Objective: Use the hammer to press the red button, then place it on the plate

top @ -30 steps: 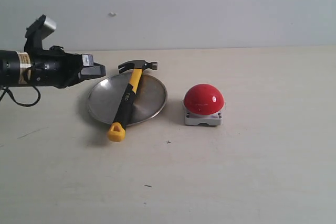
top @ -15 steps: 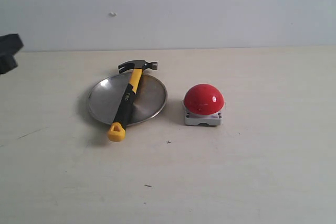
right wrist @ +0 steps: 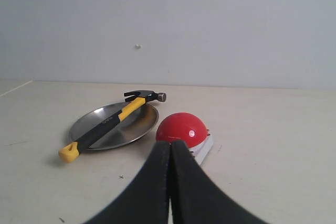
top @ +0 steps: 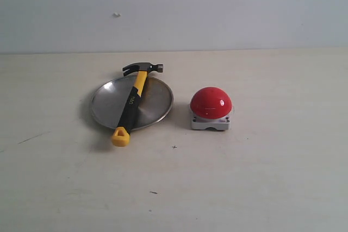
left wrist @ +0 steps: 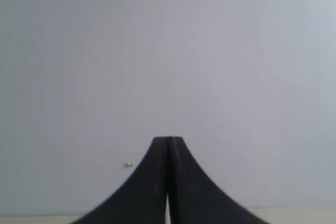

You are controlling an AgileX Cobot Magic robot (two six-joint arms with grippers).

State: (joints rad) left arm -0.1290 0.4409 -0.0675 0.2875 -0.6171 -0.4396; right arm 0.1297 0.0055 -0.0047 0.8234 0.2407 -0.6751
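A pale, cream-coloured table (top: 261, 177) with a few small dark specks and a faint scratch runs back to a plain grey-white wall (top: 244, 9), which carries one small mark (top: 116, 14). The hammer (top: 132, 104) lies slantwise across the plate (top: 157, 99), its dark head past the far rim and its yellow looped end past the near rim, on the table. The red button (top: 211, 103) sits on its grey base just beside the plate, on the right in the exterior view, with a narrow gap between them. The left gripper (left wrist: 168, 142) has its two black fingers pressed together on nothing; its camera shows little but wall and a thin strip of table. The right gripper (right wrist: 170, 144) is likewise closed and empty, and its fingers hide part of the button's base. Both pairs of fingers are cut off by the picture edge. The lettering on the hammer's handle is too small to read.
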